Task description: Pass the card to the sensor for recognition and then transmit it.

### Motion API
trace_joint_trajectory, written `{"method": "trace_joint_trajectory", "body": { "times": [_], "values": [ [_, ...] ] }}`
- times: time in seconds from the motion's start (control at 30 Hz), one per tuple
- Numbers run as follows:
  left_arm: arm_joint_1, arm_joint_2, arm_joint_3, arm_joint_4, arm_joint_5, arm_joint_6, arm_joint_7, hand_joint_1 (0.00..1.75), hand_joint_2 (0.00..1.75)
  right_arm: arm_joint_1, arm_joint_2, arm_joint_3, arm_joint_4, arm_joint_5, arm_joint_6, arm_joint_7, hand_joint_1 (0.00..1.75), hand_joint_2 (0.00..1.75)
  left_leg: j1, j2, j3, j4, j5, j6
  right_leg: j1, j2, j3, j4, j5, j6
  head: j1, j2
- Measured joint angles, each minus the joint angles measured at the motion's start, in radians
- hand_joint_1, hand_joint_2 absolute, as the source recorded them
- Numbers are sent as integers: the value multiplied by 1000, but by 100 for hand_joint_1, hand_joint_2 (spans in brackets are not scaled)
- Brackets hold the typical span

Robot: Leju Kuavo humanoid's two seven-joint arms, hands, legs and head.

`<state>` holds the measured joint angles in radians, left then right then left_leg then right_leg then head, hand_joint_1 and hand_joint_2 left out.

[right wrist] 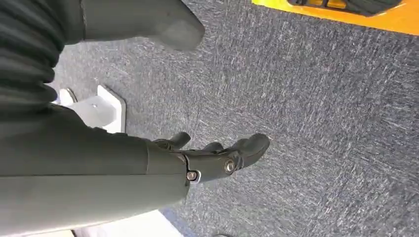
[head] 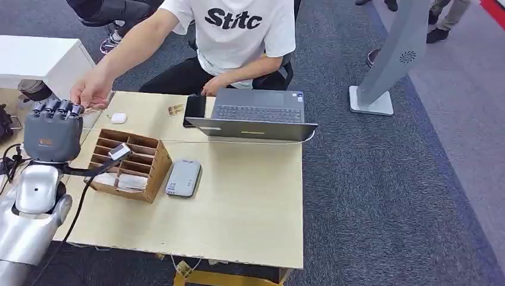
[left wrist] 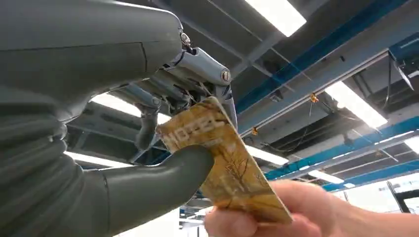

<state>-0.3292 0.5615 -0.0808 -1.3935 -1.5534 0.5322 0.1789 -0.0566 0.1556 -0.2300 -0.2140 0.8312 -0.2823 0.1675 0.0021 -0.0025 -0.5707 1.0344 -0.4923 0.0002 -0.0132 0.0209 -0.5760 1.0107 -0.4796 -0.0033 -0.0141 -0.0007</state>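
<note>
From my head view, my left hand [head: 52, 132] is raised at the table's [head: 250, 202] left end, where a person's hand [head: 90, 92] reaches to my fingertips; the grey reader [head: 183, 177] lies beside the wooden box [head: 128, 165]. At my left wrist, I pinch the card [left wrist: 225, 163] between thumb and fingers while the person grips its other end. I judge this the handover; next I keep hold. My right hand [right wrist: 197, 158] hangs over carpet, slack, holding nothing.

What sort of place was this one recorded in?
Probably an office or demo hall: grey carpet, a wooden table with a laptop and a seated person, and a high industrial ceiling with strip lights.
</note>
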Motion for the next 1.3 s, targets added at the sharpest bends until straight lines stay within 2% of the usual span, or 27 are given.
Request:
{"method": "trace_joint_trajectory", "body": {
  "times": [0.2, 0.47, 0.77, 0.87, 1.0, 1.3],
  "values": [
    [0, -9, -10, 15, 0, 0, -24, 175, 175, 0, 0, 0, 1, 2, 0, 0, 0, 175, 0, 0, 0, 0, 0, 0, 0, 0, 0, 0, 0, 0, 0, 0],
    [-11, -63, -23, 23, 0, -6, -68, 175, 175, -1, 3, 0, 4, 7, 0, -3, 0, 175, 0, 0, 0, 0, 0, 0, 0, 0, 0, 0, 0, 0, 0, 0],
    [-63, -169, -128, 47, 0, -34, -106, 175, 175, -7, 10, 0, 4, 9, 0, -3, 0, 175, 0, -1, 0, 1, 0, 0, 0, 0, 0, 0, 1, 0, 0, 0],
    [-74, -198, -173, 56, 1, -63, -119, 175, 175, -9, 11, -1, 4, 8, 2, -5, 0, 175, 0, -1, 0, 1, 0, 0, 0, 0, 0, 0, 1, 0, 0, 0],
    [-76, -221, -231, 67, 16, -116, -124, 175, 175, -9, 11, -8, 4, 7, 1, -11, 0, 175, 0, 0, 0, 1, 0, 0, 0, 0, 0, 0, 1, 0, 0, 0],
    [-82, -238, -294, 89, 42, -158, -130, 175, 175, -8, 14, -20, 4, 7, 0, -12, 0, 175, 0, 0, 0, 1, 0, 0, 0, 0, 0, 0, 1, 0, 0, 0]
  ]
}}
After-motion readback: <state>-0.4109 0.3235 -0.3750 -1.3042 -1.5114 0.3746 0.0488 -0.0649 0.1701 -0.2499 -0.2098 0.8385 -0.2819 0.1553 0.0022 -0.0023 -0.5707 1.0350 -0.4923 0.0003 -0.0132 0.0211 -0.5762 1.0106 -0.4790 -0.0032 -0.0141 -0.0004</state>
